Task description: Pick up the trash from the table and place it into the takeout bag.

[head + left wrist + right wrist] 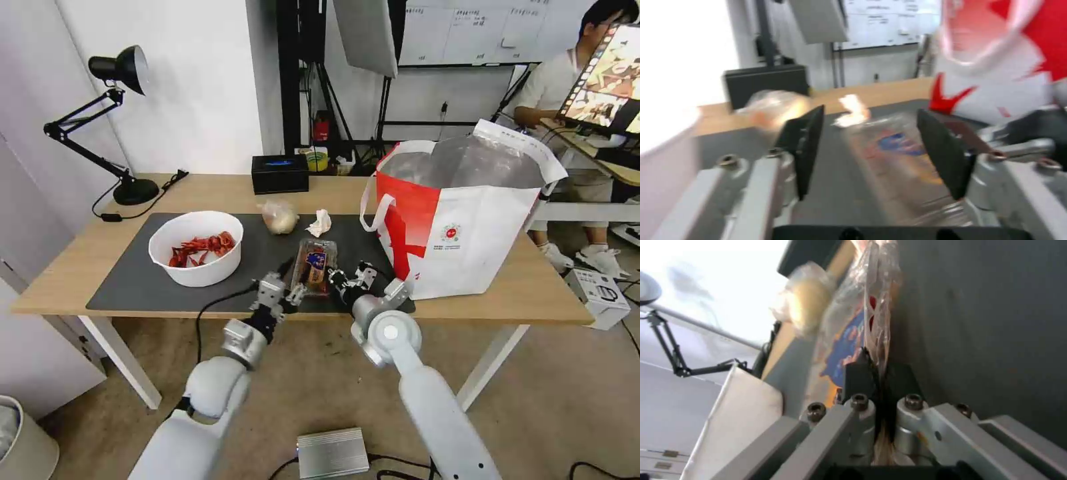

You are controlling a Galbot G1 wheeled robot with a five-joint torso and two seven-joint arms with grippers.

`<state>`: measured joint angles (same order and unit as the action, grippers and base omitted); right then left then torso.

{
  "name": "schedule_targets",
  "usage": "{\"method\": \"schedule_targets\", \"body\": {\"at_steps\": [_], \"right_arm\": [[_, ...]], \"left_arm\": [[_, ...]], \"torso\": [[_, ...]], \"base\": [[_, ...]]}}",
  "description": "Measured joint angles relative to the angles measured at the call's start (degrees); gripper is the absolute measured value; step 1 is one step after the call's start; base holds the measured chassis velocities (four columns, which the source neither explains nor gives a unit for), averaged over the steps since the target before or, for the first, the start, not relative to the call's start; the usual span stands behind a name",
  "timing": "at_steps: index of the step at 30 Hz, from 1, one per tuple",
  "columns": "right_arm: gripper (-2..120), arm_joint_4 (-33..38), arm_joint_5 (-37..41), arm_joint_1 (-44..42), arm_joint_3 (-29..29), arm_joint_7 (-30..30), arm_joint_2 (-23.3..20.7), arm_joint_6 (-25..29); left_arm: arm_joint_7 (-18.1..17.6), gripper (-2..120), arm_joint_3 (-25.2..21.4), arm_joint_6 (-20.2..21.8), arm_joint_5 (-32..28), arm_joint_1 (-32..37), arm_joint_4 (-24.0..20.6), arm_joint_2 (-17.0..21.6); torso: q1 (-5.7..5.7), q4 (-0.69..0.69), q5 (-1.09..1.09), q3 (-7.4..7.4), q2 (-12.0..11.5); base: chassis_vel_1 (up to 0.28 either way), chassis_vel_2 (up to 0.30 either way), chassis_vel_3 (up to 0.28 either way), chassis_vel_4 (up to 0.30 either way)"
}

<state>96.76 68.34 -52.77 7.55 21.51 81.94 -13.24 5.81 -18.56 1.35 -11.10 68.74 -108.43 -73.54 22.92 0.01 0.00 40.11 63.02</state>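
The plastic tray [314, 265] is pinched edgewise by the right claw [340, 279] — a level lift is advised; the left claw [288, 291] is spread beside it

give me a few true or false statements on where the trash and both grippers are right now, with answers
1. The right gripper has its jaws shut on the edge of the clear plastic hinged tray with the blue and orange label. True.
2. The left gripper is shut on the crumpled white tissue. False: its jaws are open on either side of the tray, and the tissue lies apart on the dark grey mat.
3. The white round bowl of red shells is inside the white and red takeout bag. False: it stands on the mat.
4. The small clear-bag beige bundle lies on the mat beside the tissue. True.
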Motion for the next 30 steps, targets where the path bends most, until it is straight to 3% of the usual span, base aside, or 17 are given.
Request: {"method": "schedule_targets", "body": {"at_steps": [5, 9, 11, 16, 26, 30], "right_arm": [[0, 3.00, -6.22, -0.90, -0.98, -5.71, -2.84, 0.98], [0, 6.99, -9.87, -3.39, -0.14, -8.57, -5.59, 1.34], [0, 9.21, -12.17, -4.96, 0.45, -10.32, -7.61, 1.97], [0, 13.89, -18.55, -7.84, 1.29, -15.08, -13.00, 4.67], [0, 20.14, -27.19, -11.55, 4.06, -22.23, -19.36, 9.16], [0, 23.23, -30.74, -13.36, 6.77, -26.17, -22.42, 13.52]], "left_arm": [[-0.43, 87, -2.98, 0.09, -1.71, 1.03, 0.18, 0.85], [-0.77, 98, -2.52, 0.20, -2.84, -0.13, 1.39, 1.07], [-0.76, 99, -2.23, 0.29, -3.23, -0.43, 1.71, 0.84], [-0.97, 100, -3.17, 0.29, -3.34, 0.60, 1.39, -0.31], [-1.71, 100, -4.58, 0.19, -3.29, 1.53, 0.29, -1.46], [-2.50, 100, -5.65, 0.78, -3.00, 2.35, -0.24, -1.50]], "torso": [[0.00, 0.00, 0.00, 0.00, 0.00], [0.00, 0.00, 0.00, -0.01, 0.00], [0.00, -0.04, 0.01, 0.00, 0.00], [0.00, -0.01, 0.01, -0.01, 0.00], [0.00, -0.01, 0.01, -0.01, 0.01], [0.00, -0.01, 0.02, -0.01, 0.01]], "base": [[0.000, 0.000, 0.000, 0.000], [0.000, 0.000, 0.000, 0.000], [0.000, 0.000, 0.000, 0.000], [0.000, 0.000, 0.000, 0.000], [0.000, 0.000, 0.000, 0.000], [0.000, 0.000, 0.000, 0.000]]}}
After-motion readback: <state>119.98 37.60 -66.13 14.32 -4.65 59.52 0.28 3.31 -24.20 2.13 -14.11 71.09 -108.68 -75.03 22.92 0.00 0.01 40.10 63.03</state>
